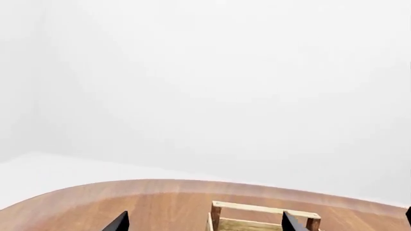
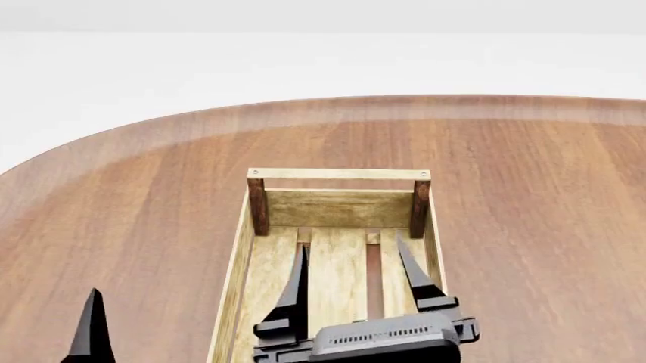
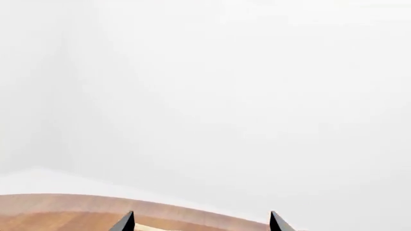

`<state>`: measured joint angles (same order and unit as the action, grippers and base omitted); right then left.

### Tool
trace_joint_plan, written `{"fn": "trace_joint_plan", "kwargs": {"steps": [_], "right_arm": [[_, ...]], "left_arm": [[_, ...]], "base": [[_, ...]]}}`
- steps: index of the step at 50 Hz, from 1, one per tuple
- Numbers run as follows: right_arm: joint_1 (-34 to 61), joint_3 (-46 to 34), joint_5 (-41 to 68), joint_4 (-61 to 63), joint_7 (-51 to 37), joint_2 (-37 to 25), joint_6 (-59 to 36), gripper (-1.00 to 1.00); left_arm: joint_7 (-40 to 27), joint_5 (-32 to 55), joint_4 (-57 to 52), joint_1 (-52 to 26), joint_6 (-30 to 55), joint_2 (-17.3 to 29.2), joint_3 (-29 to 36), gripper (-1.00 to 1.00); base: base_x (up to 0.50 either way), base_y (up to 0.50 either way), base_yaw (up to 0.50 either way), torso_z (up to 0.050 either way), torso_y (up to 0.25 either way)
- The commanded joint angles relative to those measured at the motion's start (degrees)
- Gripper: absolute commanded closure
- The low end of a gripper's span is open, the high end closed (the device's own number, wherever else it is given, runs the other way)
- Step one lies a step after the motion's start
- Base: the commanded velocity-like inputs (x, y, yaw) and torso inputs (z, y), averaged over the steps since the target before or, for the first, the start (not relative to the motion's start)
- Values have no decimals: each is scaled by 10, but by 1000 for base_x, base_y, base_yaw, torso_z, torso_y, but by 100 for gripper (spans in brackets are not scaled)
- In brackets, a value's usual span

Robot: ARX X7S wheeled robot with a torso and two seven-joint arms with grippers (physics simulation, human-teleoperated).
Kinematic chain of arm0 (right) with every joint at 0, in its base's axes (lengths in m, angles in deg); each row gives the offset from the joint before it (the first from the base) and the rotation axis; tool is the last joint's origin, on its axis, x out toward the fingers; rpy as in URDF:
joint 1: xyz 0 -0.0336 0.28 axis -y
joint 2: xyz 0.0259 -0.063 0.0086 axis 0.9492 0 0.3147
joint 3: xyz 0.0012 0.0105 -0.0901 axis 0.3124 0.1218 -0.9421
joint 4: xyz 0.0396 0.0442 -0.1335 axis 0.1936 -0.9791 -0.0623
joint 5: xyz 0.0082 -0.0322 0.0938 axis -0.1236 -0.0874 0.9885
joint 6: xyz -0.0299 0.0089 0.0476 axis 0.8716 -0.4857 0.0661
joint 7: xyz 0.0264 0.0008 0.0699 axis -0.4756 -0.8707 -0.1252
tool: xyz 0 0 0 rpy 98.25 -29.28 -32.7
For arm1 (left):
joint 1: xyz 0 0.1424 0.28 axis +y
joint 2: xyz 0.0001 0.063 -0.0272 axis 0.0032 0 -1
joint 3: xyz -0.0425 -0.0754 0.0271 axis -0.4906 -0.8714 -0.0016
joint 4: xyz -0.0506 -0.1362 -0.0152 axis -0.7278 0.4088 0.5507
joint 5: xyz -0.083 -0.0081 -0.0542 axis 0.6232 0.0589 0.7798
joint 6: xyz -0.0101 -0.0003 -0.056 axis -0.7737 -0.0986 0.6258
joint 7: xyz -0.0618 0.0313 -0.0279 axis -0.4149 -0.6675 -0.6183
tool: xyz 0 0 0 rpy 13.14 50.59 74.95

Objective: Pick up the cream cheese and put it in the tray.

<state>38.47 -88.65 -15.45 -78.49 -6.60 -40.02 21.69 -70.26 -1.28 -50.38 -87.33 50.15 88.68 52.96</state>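
Note:
The cream cheese is not in view in any frame. The tray (image 2: 338,174), a light-wood slatted crate with dark corner posts, lies on the table in front of me, and its slats show nothing on them. My right gripper (image 2: 350,243) hangs open over the tray's near half with nothing between its fingers; the right wrist view (image 3: 201,221) shows only its two spread tips. My left gripper (image 1: 204,224) is open too, its tips wide apart, with the tray's end rail (image 1: 263,208) just beyond them. Only one left fingertip (image 2: 91,325) shows in the head view, left of the tray.
The round brown wooden table (image 2: 121,227) carries the tray; its curved far edge (image 2: 333,102) runs across the head view. Beyond it are only white floor and wall. No other objects show.

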Motion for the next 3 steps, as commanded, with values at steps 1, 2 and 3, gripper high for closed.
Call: {"fn": "trace_joint_plan", "kwargs": {"steps": [1, 2, 3], "right_arm": [[10, -5, -24, 54, -26, -14, -31, -100], [11, -5, -26, 60, -29, -16, -35, -100], [12, -6, -29, 66, -32, -18, -38, -100]], "left_arm": [[-10, 17, -28, 1, 6, 10, -12, -100], [-12, 20, -32, 1, 7, 11, -13, -100], [-13, 23, -37, 1, 9, 13, -15, -100]], "base": [[0, 0, 0, 0, 0], [0, 0, 0, 0, 0], [0, 0, 0, 0, 0]]}}
